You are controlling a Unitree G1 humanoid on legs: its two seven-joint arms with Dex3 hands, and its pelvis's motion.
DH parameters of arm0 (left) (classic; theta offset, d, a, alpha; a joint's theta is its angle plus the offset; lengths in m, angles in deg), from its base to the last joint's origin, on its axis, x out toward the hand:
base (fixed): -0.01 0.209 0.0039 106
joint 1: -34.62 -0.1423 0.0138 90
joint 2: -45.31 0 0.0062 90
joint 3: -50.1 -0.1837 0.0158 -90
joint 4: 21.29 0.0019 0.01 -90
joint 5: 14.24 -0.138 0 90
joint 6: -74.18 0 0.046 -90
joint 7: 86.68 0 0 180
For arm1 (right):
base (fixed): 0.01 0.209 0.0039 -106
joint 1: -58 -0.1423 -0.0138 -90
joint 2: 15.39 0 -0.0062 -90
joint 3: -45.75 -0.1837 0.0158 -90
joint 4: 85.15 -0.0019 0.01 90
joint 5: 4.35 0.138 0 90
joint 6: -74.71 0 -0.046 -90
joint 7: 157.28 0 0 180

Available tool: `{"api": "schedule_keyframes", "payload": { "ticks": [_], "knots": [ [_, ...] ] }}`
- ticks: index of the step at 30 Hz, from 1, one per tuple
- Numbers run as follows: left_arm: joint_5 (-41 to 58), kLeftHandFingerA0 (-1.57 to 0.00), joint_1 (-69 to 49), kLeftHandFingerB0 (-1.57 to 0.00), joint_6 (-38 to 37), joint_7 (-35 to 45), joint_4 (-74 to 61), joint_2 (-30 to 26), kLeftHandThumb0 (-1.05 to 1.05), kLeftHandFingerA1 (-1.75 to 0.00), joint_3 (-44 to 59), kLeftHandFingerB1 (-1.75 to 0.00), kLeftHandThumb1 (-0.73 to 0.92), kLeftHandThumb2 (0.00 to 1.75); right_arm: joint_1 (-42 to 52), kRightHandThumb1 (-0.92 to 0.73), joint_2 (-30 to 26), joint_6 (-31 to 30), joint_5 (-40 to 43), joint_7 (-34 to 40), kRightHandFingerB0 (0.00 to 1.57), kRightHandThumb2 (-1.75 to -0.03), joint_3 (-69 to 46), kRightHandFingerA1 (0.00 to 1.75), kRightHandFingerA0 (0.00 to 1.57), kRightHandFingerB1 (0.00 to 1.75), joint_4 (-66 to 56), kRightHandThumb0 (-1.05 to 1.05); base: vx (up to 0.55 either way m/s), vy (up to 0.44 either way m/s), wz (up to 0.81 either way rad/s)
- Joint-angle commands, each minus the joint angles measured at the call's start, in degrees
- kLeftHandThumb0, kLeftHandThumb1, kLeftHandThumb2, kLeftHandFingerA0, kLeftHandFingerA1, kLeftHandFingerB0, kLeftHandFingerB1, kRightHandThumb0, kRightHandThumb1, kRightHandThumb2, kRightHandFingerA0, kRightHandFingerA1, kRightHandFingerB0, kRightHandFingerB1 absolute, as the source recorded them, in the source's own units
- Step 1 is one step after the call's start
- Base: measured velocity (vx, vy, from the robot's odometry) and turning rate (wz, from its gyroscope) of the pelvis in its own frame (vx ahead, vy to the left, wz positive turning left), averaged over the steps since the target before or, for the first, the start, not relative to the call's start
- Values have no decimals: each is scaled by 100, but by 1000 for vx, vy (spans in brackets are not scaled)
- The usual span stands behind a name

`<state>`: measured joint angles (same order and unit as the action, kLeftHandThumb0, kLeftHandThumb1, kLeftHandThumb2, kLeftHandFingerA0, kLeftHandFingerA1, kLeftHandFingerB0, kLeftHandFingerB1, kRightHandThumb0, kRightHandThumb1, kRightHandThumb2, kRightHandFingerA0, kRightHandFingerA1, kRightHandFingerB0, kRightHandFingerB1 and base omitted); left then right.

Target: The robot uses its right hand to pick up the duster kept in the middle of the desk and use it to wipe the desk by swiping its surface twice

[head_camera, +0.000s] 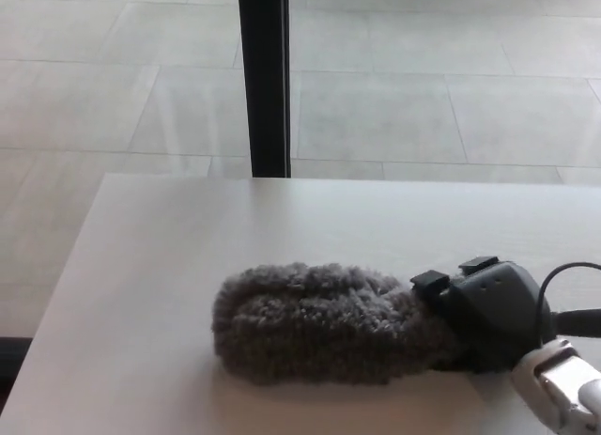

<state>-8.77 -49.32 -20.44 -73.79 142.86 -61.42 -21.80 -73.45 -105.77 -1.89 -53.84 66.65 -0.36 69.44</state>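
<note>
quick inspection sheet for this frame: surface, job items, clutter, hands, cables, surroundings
Surface: pale wood-grain desk, left and far edges in view, no marks seen.
Job's things: grey fluffy duster lying flat on the desk, near the front, head pointing to the robot's left; its dark handle sticks out to the right of the hand.
Clutter: nothing seen.
Hands: right hand shut on the duster at the handle end; left hand not in view.
Cables: one thin black cable loops up over the right wrist.
Surroundings: light tiled floor beyond the desk, a black vertical post behind the far edge.
</note>
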Motion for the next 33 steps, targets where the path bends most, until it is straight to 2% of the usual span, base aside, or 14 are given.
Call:
{"api": "schedule_keyframes", "payload": {
  "ticks": [1,2,3,6,10,11,12,13,18,20,24,25,27,33],
  "knots": [
    [19,-67,-123,-63,-248,100,-2,-62,-43,-61,43,-47,67,60,-106,-58,-501,-1508,529,-1287,82,-61,-734,168,88,96,821,-38,0,0,0],
    [72,-67,-133,-63,-259,158,-8,-52,-42,-66,88,-49,67,60,-74,-44,-591,-1601,517,-1347,81,-91,-774,133,118,99,873,-38,0,0,0],
    [82,-71,-145,-64,-270,133,0,-41,-43,-68,107,-49,65,59,2,-58,-726,-1652,613,-1393,85,-60,-909,168,87,88,959,-36,0,0,0],
    [72,-69,-167,-65,-265,111,-6,-36,-44,-66,117,-49,65,60,50,-63,-828,-1590,650,-1561,83,-62,-1054,168,86,100,998,-37,0,0,0],
    [32,-72,-170,-64,-233,126,-3,-38,-44,-64,85,-48,65,60,356,-60,-1130,-1618,757,-1213,80,-58,-1363,158,92,75,1055,-37,0,0,0],
    [22,-71,-161,-64,-225,112,-10,-36,-42,-63,75,-48,65,60,478,-63,-1265,-1816,1016,-1357,75,-59,-1682,161,86,115,1142,-41,0,0,0],
    [21,-71,-168,-64,-224,112,-12,-42,-42,-63,76,-48,65,60,486,-63,-1255,-1821,994,-1368,75,-59,-1710,161,86,115,1135,-41,0,0,0],
    [55,-68,-185,-63,-234,165,-33,-37,-42,-61,100,-49,66,60,589,-58,-1366,-1746,1175,-1409,82,-63,-1939,156,85,93,1151,-41,0,0,0],
    [-31,-73,-257,-62,-347,172,-2,-66,-45,-61,38,-46,66,60,856,-58,-1515,-1968,1369,-1592,81,-63,-2465,158,85,90,1122,-40,0,0,0],
    [7,-74,-259,-60,-335,206,-4,-64,-41,-61,65,-48,66,59,914,-58,-1516,-1954,1559,-1717,74,-61,-2740,144,80,56,1110,-39,0,0,0],
    [31,-75,-265,-63,-317,205,24,-40,-43,-58,101,-47,64,60,1054,-56,-1506,-2240,1529,-1708,82,-60,-2880,142,77,65,1120,-44,0,0,0],
    [-5,-75,-272,-63,-333,184,30,-41,-42,-56,76,-47,65,60,1070,-49,-1492,-2303,1529,-1816,81,-87,-2885,125,88,88,1112,-53,0,0,0],
    [-54,-74,-271,-64,-336,157,32,-59,-42,-57,25,-47,66,60,1142,-62,-1430,-2188,1523,-1707,75,-63,-2885,154,73,77,1025,-42,0,0,0],
    [38,-68,-253,-63,-325,223,61,-25,-40,-57,86,-48,64,59,999,-59,-1223,-2082,1417,-1557,83,-63,-2686,155,78,88,852,-41,0,0,0]
  ]
}}
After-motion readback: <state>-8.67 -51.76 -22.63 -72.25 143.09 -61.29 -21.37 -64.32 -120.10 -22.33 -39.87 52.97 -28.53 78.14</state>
